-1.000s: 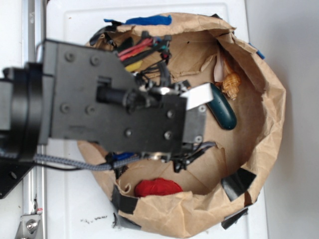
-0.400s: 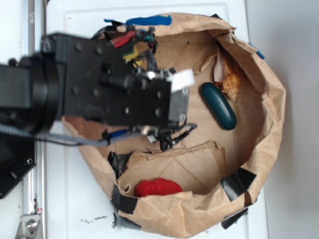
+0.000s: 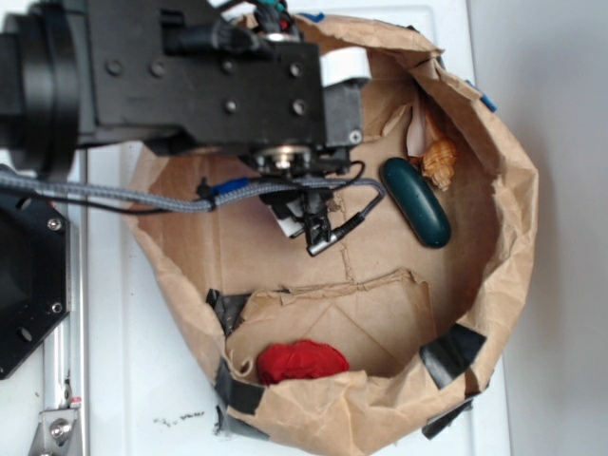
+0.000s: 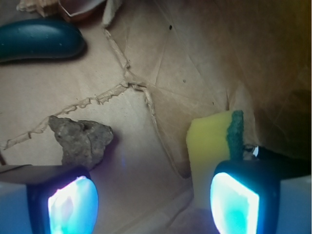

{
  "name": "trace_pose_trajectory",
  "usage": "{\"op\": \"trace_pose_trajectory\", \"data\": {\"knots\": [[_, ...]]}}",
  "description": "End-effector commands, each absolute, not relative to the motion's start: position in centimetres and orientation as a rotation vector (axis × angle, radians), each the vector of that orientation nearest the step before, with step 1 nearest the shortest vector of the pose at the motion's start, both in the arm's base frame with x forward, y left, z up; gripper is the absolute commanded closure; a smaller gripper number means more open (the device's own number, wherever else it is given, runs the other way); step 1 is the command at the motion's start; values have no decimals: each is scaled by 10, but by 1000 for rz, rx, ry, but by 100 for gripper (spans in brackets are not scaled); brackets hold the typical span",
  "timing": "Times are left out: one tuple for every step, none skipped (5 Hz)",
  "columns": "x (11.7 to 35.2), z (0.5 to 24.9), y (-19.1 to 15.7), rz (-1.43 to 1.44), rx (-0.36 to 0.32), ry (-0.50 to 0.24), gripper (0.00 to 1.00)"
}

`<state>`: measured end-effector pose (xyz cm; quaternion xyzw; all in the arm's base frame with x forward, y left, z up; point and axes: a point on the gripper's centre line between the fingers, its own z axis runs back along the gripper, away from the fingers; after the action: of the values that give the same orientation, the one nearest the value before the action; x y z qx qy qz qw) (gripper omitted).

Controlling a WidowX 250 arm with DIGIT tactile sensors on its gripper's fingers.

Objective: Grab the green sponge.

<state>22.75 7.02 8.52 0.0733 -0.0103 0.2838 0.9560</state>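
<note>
Wrist view first: the gripper (image 4: 151, 195) hangs over the brown paper floor with its jaws spread wide and nothing between them, one glowing pad (image 4: 73, 204) at lower left. Just above that pad lies a grey rock (image 4: 80, 140), and a dark teal capsule (image 4: 39, 40) sits at upper left. At right, the green sponge (image 4: 214, 146) stands on edge against the bag wall, just beside the other pad. Exterior view shows the arm (image 3: 180, 76) reaching from the left over the rim of the paper bag (image 3: 518, 218); a red object (image 3: 302, 361) lies lower inside.
</note>
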Motion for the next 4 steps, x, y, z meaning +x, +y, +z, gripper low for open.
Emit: {"op": "trace_pose_trajectory", "data": {"knots": [[220, 94, 97, 589, 158, -92, 0], [222, 79, 100, 568, 171, -120, 0], [222, 71, 100, 538, 178, -137, 0], [217, 66, 101, 445, 101, -71, 0]]}}
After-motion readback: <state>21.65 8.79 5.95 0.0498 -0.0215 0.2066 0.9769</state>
